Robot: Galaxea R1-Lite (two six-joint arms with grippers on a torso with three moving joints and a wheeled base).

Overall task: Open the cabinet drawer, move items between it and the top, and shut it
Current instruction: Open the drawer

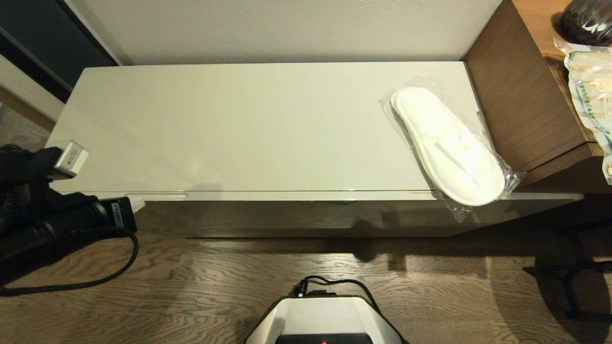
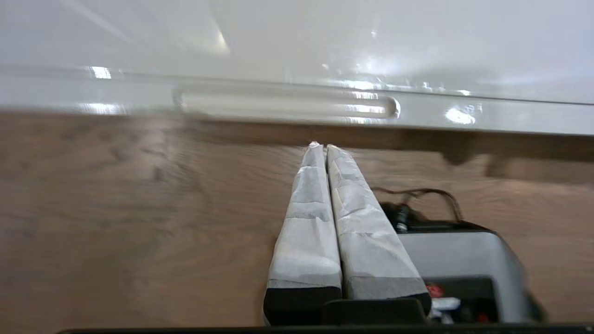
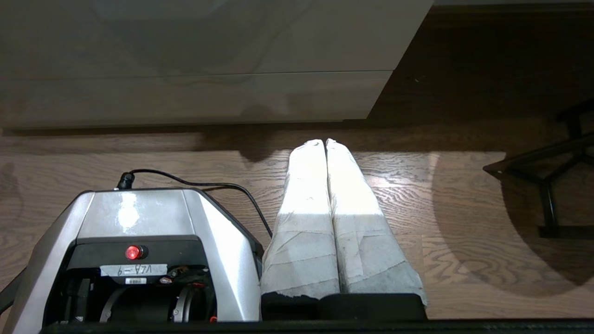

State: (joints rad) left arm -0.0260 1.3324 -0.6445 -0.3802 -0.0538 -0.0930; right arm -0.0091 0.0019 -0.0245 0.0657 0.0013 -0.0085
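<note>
One bagged pair of white slippers [image 1: 449,145] lies at the right end of the glossy pale cabinet top [image 1: 239,124], its toe end hanging over the front edge. The drawer [image 1: 306,217] below is closed, its dark front mirroring the floor. A recessed handle slot [image 2: 287,104] shows in the top edge of the drawer at the left. My left gripper [image 2: 322,147] is shut and empty, its taped fingers pointing at that slot from just short of it; its tip [image 1: 137,204] sits by the drawer's left end. My right gripper [image 3: 325,141] is shut and empty, low over the floor beside the robot base.
A taller brown wood-grain desk [image 1: 521,95] adjoins the cabinet on the right and carries packaged goods [image 1: 590,91]. My base [image 1: 325,317] stands on the wood floor before the cabinet's middle. Black furniture legs [image 1: 573,277] stand on the floor at the right.
</note>
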